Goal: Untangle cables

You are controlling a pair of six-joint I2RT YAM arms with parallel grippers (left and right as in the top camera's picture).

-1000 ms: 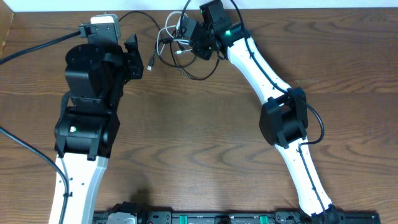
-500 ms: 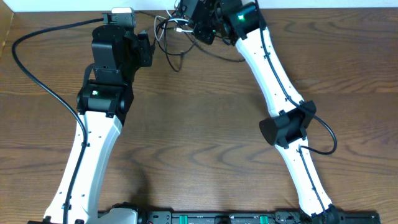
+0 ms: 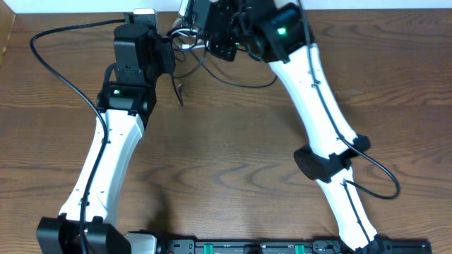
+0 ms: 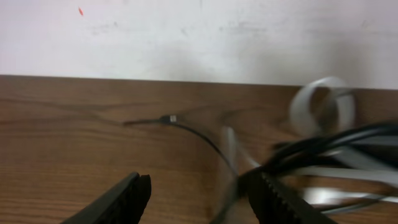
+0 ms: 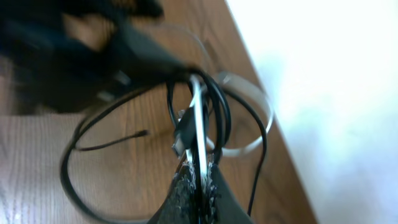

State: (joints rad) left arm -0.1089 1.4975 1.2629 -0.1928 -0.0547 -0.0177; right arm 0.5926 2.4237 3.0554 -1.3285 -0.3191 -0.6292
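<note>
The cables form a tangle [image 3: 189,32] of thin black and white cords at the back edge of the table. My right gripper [image 3: 212,37] is shut on them. In the right wrist view a white cable [image 5: 199,121] and black strands run straight into the closed gripper [image 5: 198,183]. A black loop [image 5: 78,165] hangs down to the wood. My left gripper [image 3: 169,58] sits just left of the tangle and is open. In its own view the gripper [image 4: 202,199] has a blurred cord [image 4: 227,177] passing by its right finger [image 4: 273,199]. A black plug end [image 4: 171,118] lies on the table beyond.
A thick black arm cable [image 3: 63,70] curves across the left of the wooden table [image 3: 226,141]. A white wall [image 4: 186,31] rises right behind the table's back edge. A black rail [image 3: 233,247] runs along the front edge.
Both arms have stretched towards the back edge. The right gripper carried the cable bundle back and left. The left gripper moved right, closer to the tangle. A black end now dangles below it.
</note>
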